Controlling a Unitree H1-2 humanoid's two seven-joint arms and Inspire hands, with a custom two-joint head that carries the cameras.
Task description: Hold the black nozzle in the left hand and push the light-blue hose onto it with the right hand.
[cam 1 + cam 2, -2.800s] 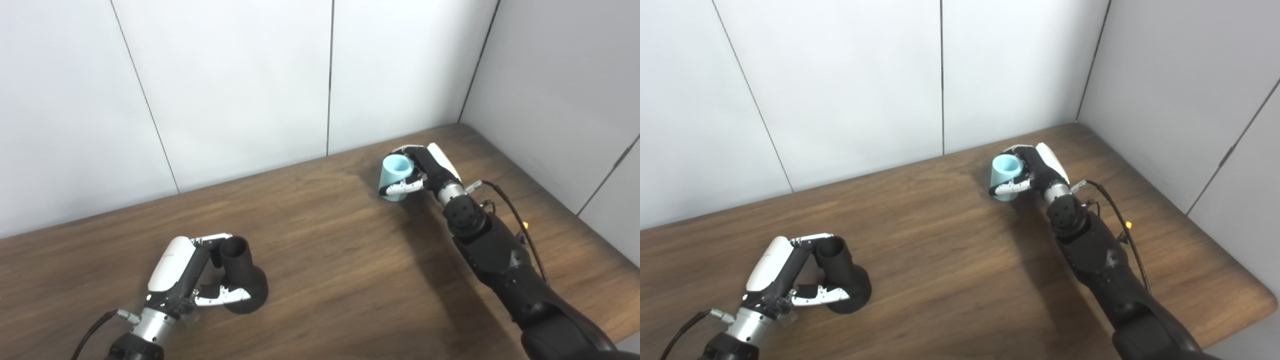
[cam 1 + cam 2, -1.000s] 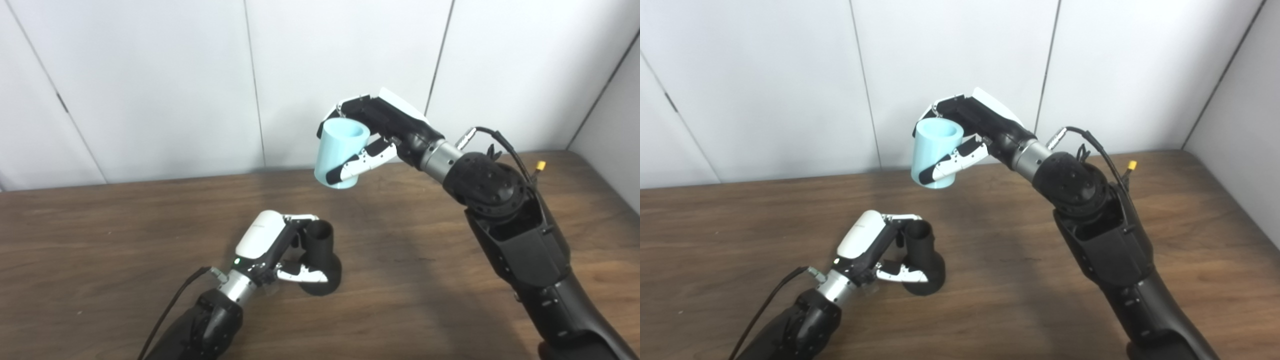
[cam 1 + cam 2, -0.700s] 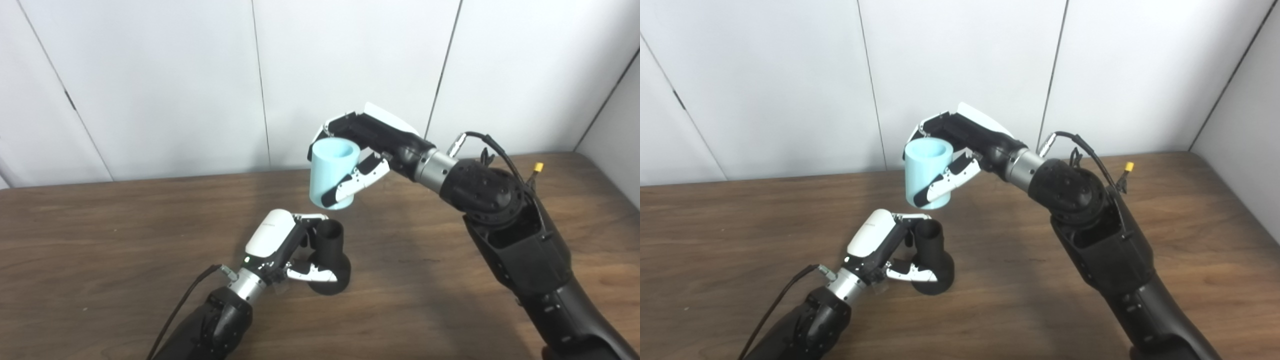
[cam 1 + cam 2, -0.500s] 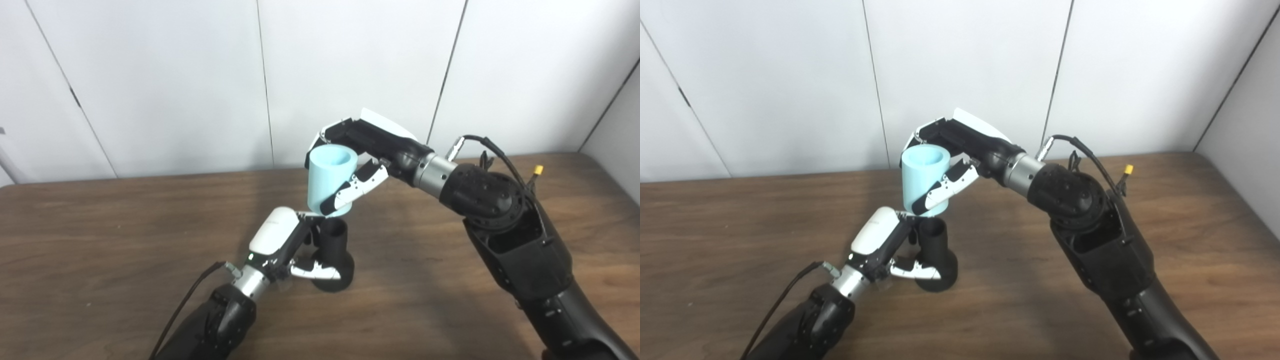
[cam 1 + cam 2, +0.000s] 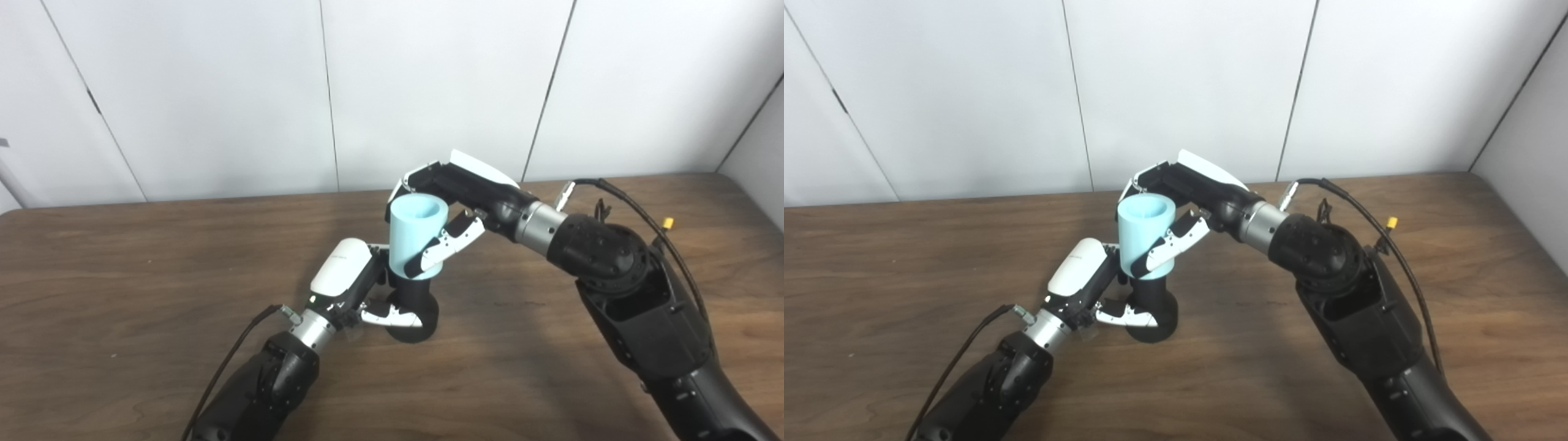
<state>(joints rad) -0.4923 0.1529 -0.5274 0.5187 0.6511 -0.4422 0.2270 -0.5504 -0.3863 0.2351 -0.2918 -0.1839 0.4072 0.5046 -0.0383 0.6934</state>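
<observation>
The black nozzle (image 5: 413, 309) stands upright on the wooden table (image 5: 122, 275) on its wide round base. My left hand (image 5: 352, 288) is shut on the nozzle, fingers around its neck and thumb low on the base. The light-blue hose (image 5: 413, 239), a short open cylinder, sits upright over the top of the nozzle's neck and hides its mouth. My right hand (image 5: 465, 199) is shut on the hose from behind and the right, its thumb lying across the hose's front. In the right eye view the hose (image 5: 1144, 237) covers the nozzle (image 5: 1150, 312) the same way.
White wall panels (image 5: 429, 86) stand right behind the table's far edge. A black cable with a yellow tag (image 5: 667, 222) hangs off my right forearm. Bare wood stretches to the left and right of both hands.
My right hand has carried the hose up and across, from the far right of the table to the nozzle. The left hand has kept its hold on the nozzle. The camera has turned well to the left.
</observation>
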